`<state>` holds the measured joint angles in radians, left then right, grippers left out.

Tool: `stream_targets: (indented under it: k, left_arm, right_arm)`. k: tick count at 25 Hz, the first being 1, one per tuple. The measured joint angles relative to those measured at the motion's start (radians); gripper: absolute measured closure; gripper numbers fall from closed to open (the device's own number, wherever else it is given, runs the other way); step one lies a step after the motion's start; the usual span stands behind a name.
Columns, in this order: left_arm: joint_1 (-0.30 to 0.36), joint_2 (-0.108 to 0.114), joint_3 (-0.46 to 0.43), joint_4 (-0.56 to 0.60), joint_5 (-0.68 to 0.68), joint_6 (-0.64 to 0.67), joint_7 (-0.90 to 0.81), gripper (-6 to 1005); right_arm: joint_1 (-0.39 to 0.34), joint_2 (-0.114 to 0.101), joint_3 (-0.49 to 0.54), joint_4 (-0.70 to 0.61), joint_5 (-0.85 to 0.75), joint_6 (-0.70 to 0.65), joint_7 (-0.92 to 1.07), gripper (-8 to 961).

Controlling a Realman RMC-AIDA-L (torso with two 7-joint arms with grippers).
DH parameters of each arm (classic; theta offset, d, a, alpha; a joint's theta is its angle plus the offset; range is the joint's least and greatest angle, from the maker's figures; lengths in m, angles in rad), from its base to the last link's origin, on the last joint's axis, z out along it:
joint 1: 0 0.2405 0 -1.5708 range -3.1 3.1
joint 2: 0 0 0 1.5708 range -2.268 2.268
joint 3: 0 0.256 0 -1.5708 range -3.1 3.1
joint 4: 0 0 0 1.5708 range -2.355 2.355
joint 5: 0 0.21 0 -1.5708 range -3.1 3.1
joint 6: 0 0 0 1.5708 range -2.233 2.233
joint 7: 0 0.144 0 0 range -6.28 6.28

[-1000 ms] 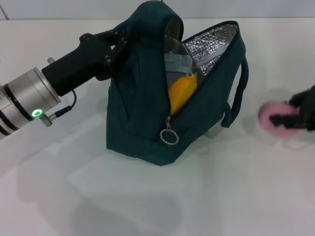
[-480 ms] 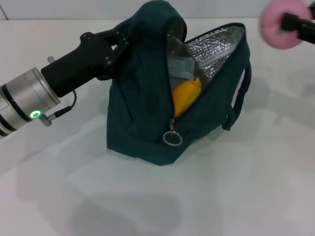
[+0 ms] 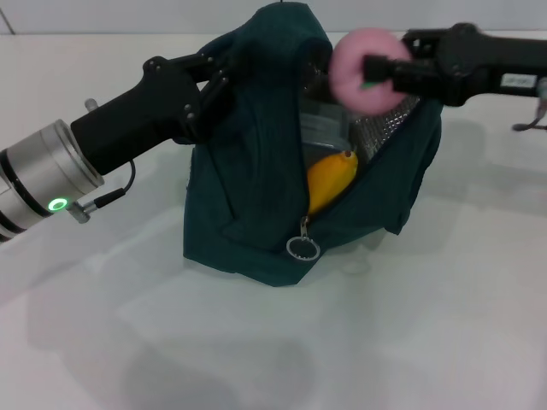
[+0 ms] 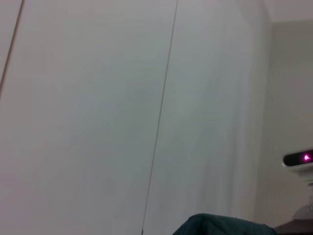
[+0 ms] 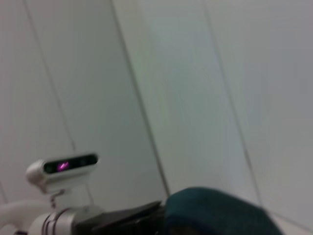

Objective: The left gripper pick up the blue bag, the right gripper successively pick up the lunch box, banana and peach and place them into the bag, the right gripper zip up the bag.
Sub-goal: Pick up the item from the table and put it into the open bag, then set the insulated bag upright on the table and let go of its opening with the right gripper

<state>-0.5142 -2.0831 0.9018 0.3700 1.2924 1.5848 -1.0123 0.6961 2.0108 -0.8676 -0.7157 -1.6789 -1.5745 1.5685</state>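
- The step in hand appears to be the last of the three loadings: the right gripper [image 3: 369, 73], reaching in from the upper right of the head view, is holding the peach [image 3: 367, 70] clamped between its fingers, right at the open mouth of the blue bag [image 3: 248, 213].
- The left gripper [image 3: 215, 79], coming in from the left edge of the frame, is pinching the bag's upper fabric near the top centre and keeping the mouth open; its fingers are closed on the cloth.
- The bag is sitting at the centre of the frame on the white table [image 3: 427, 342], with the zipper pull [image 3: 302, 248] hanging low on its front.
- The banana [image 3: 329, 178] is lying inside the opening, and behind it a pale plastic edge is probably the lunch box [image 3: 318, 132].
- The next move likely calls for lowering the peach into the gap above the banana, releasing it, then taking the ring pull to close the zip.
- Counting: one bag, one peach, one banana, one likely lunch box, two grippers.
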Motion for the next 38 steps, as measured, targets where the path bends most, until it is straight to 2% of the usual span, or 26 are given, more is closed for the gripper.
stream_targets:
  k: [6, 28, 32, 36, 38]
  left_arm:
    - [0.0, 0.002, 0.0, 0.0, 0.004, -0.011, 0.0, 925]
    - [0.003, 0.001, 0.0, 0.0, 0.012, -0.045, 0.0, 926]
    - [0.003, 0.001, 0.0, 0.0, 0.013, -0.046, 0.0, 925]
    - [0.004, 0.002, 0.0, 0.0, 0.013, -0.047, 0.0, 925]
    - [0.003, 0.002, 0.0, 0.0, 0.013, -0.049, 0.0, 925]
  right_arm:
    - [0.014, 0.0, -0.087, 0.002, -0.004, 0.008, 0.029, 579]
    - [-0.005, 0.002, -0.114, -0.009, -0.017, 0.034, 0.027, 477]
    - [-0.038, 0.002, -0.106, -0.038, 0.001, 0.022, 0.017, 313]
    - [-0.124, 0.001, -0.105, -0.142, 0.007, -0.057, -0.018, 154]
    - [-0.172, -0.003, -0.105, -0.189, 0.005, -0.105, -0.032, 159]
